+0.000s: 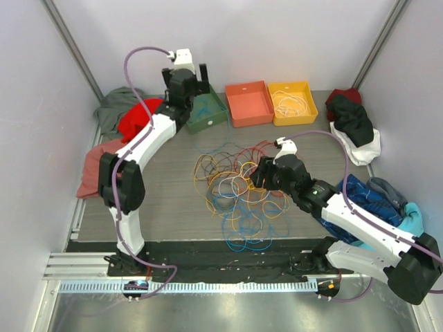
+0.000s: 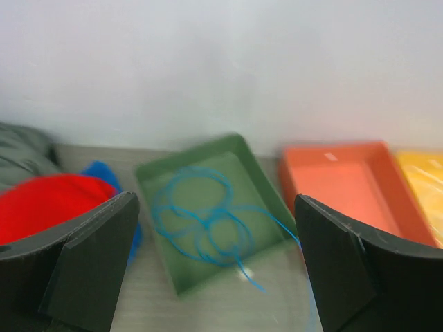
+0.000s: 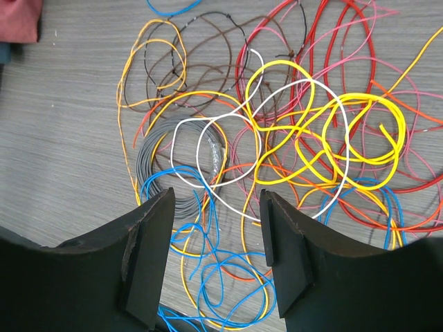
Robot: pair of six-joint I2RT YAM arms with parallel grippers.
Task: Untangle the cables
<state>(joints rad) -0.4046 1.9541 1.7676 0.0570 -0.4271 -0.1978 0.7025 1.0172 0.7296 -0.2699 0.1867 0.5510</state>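
Observation:
A tangle of thin cables (image 1: 239, 190) in yellow, orange, red, blue, white, brown and grey lies mid-table. In the right wrist view the yellow loops (image 3: 332, 138), a white loop (image 3: 208, 149) and blue loops (image 3: 228, 270) lie spread out. My right gripper (image 1: 257, 174) is open and empty above the pile, its jaws (image 3: 216, 259) over the blue loops. My left gripper (image 1: 185, 77) is open and empty, high over the green tray (image 1: 208, 112). A loose blue cable (image 2: 208, 225) lies coiled in that tray (image 2: 263, 183), one end over its near rim.
An orange tray (image 1: 249, 102) and a yellow tray (image 1: 294, 100) holding a pale cable stand at the back. Cloths lie at back left (image 1: 135, 117), back right (image 1: 353, 124) and right (image 1: 377, 197). Grey walls enclose the table.

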